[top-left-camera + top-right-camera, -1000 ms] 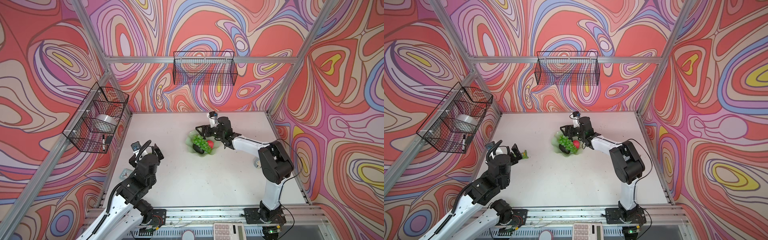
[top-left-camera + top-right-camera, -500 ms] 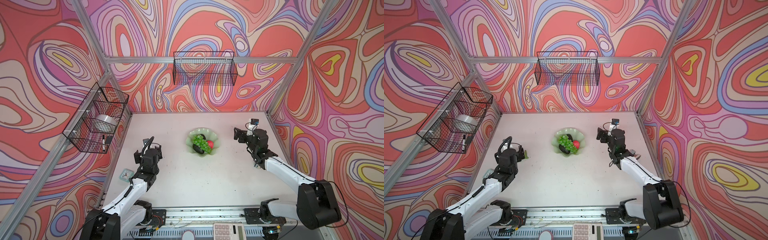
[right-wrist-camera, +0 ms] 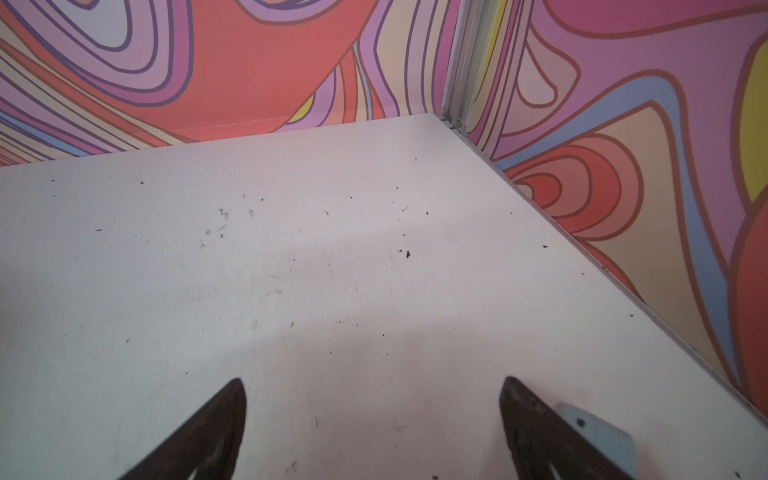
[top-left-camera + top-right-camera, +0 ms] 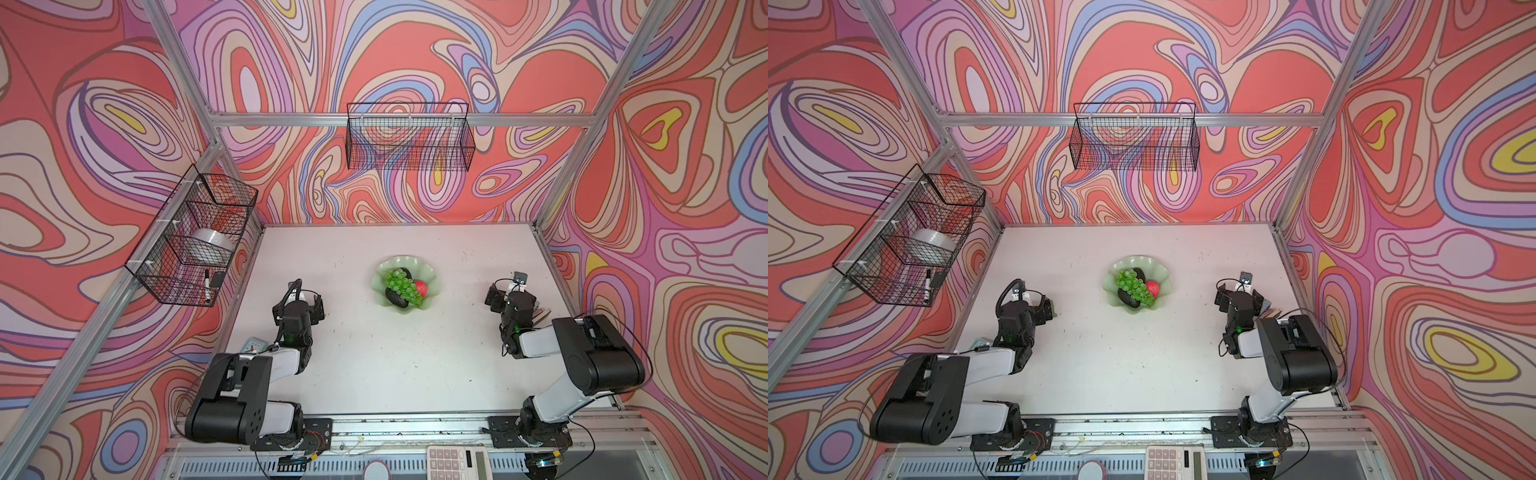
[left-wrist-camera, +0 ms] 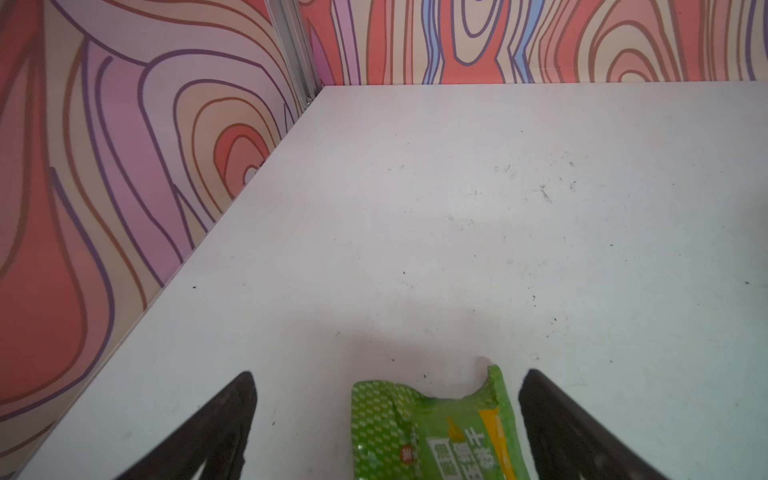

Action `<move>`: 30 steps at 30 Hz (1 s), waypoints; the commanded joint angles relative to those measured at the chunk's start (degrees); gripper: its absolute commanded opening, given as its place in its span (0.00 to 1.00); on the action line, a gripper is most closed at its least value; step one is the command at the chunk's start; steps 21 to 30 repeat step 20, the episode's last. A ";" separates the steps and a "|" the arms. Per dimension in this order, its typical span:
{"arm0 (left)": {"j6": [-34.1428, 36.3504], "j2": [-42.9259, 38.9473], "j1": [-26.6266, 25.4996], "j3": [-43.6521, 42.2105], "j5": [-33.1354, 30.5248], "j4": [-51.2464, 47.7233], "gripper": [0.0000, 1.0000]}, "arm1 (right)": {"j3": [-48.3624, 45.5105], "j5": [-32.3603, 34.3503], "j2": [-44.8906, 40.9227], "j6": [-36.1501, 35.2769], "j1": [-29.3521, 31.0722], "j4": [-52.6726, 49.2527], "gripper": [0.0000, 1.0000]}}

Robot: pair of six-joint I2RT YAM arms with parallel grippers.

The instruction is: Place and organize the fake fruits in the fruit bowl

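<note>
My right claw [image 3: 372,379] stood wide and empty. My left claw [image 5: 388,374] was wide too, with a green packet [image 5: 432,428] lying unheld on the surface [image 5: 457,208] between its jaws, cut off at the view's edge. A second before, the right claw was over the fruit bowl [image 4: 430,272]; it had since drawn back to the bowl's 3 o'clock, opposite the left at 9 o'clock. In the bowl lay grapes [image 4: 401,284], strawberry [image 4: 420,287] and both avocados [image 4: 394,297], so I judged the job done. The grapes half hid the avocados.
</note>
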 commanded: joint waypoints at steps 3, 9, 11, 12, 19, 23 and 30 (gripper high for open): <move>0.79 4.00 0.29 4.06 1.91 2.87 0.98 | 1.19 -4.01 3.28 -2.06 -0.48 8.27 0.98; 1.04 5.63 0.43 4.27 1.11 5.42 1.00 | 4.91 -1.98 3.55 -1.82 -0.48 2.31 0.98; 0.52 4.99 0.43 4.67 1.19 3.30 1.00 | 4.96 -1.94 3.76 -1.83 -0.49 2.50 0.98; 0.61 5.06 0.43 4.70 1.18 3.64 1.00 | 5.05 -2.00 3.63 -1.77 -0.45 2.16 0.98; 0.81 5.27 0.43 4.45 1.18 4.21 1.00 | 5.12 -2.60 3.72 -1.68 -0.54 1.93 0.98; 0.89 5.31 0.43 4.45 1.22 4.56 1.00 | 4.77 -2.57 3.59 -2.04 -0.55 2.81 0.98; 0.89 5.31 0.43 4.45 1.22 4.56 1.00 | 4.77 -2.57 3.59 -2.04 -0.55 2.81 0.98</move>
